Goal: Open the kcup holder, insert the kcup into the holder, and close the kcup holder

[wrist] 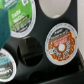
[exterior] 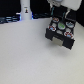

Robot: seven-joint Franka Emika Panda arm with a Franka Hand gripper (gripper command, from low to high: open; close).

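The kcup holder is a black box at the exterior view's right, with its tray of round slots slid out. A kcup with a green top sits in a tray slot; it shows as a greenish spot in the exterior view. My gripper hangs close over the back of the tray. Its fingers do not show clearly. A blurred teal shape at the wrist picture's edge touches the green pod's rim.
A pod with a reddish and white top and a dark-topped pod fill other slots. One slot between them is empty. A white upright object stands at the table's back. The white table spreads in front.
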